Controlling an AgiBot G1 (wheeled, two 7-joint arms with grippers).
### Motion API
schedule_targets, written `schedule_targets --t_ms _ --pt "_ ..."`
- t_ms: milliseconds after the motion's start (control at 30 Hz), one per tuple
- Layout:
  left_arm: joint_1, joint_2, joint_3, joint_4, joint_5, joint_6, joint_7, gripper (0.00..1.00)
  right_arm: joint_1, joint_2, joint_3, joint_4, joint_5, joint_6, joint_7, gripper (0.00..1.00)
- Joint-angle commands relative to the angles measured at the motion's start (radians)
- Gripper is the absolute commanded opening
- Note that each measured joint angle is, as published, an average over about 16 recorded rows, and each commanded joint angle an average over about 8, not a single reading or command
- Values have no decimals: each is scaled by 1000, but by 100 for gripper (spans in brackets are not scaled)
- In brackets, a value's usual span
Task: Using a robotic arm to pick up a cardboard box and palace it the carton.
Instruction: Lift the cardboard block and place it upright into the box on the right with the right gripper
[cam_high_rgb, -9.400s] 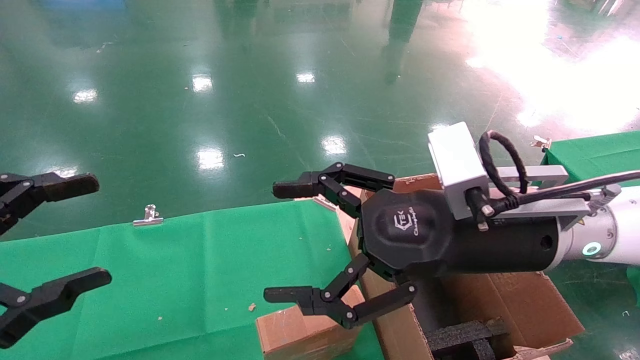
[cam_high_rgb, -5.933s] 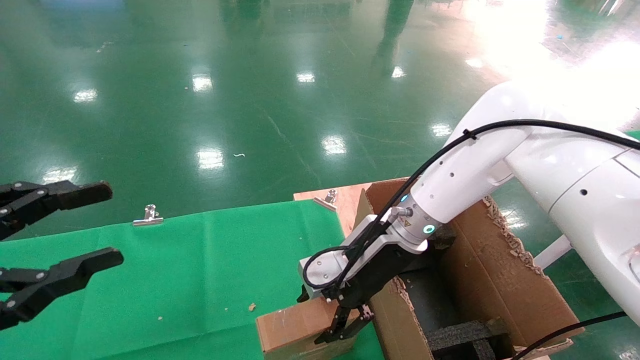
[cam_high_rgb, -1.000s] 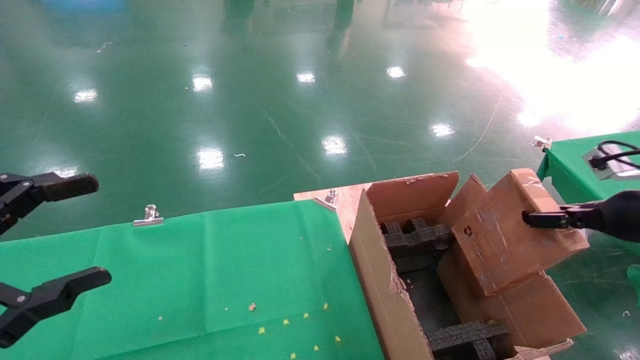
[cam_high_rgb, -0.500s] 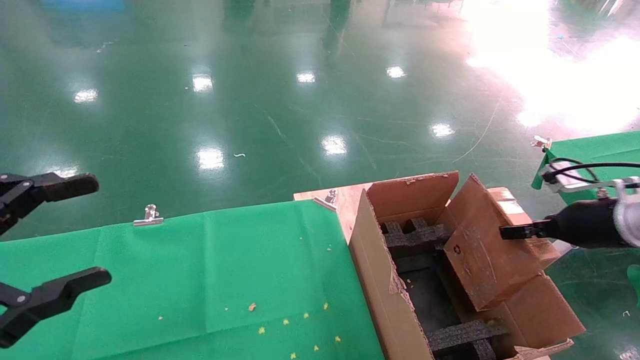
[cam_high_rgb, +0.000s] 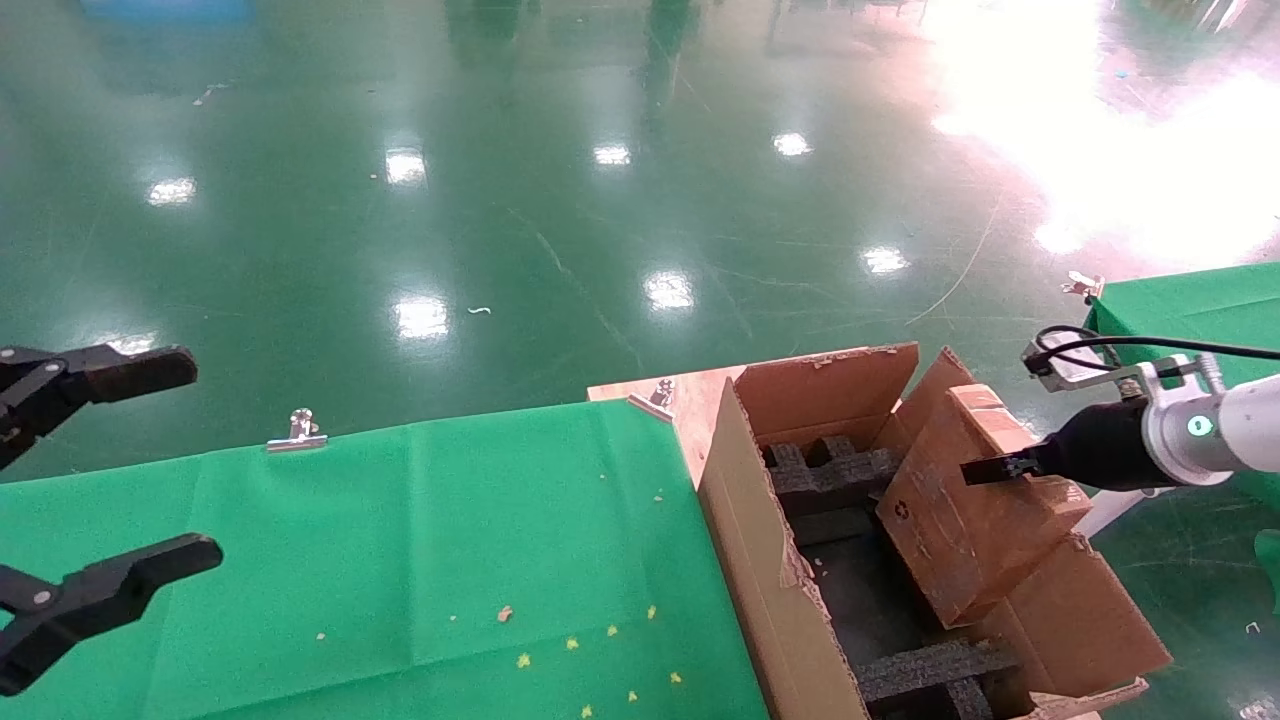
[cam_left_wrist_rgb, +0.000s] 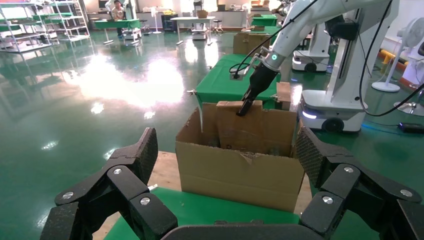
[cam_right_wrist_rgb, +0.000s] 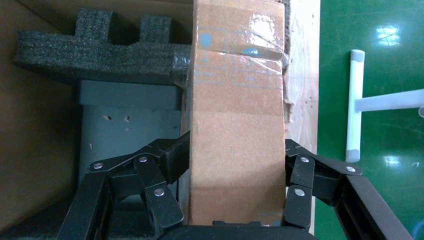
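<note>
At the far left the left gripper (cam_high_rgb: 95, 470) hangs over the green-covered counter (cam_high_rgb: 400, 540), its fingers (cam_high_rgb: 130, 372) spread wide with nothing between them. A metal clip (cam_high_rgb: 298, 430) sits on the counter's far edge. To the right stands the carton (cam_high_rgb: 760, 560), flaps up, with black foam blocks (cam_high_rgb: 825, 470) inside. The cardboard box (cam_high_rgb: 965, 510) is tilted, its lower end dipping into the carton's open top against the right-hand flap. Farthest right, the robotic arm (cam_high_rgb: 1215, 430) reaches in; its right gripper (cam_right_wrist_rgb: 235, 172) has its fingers (cam_right_wrist_rgb: 167, 155) clenched on opposite sides of the cardboard box.
</note>
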Motion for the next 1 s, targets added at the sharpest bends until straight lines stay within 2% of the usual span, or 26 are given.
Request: schedule_targets --t_ms 33,1000 --pt "0 0 0 0 0 0 0 100 -8 -11 -4 0 -3 12 11 0" --pt "0 0 0 0 0 0 0 100 -175 -114 21 -83 63 66 -22 0"
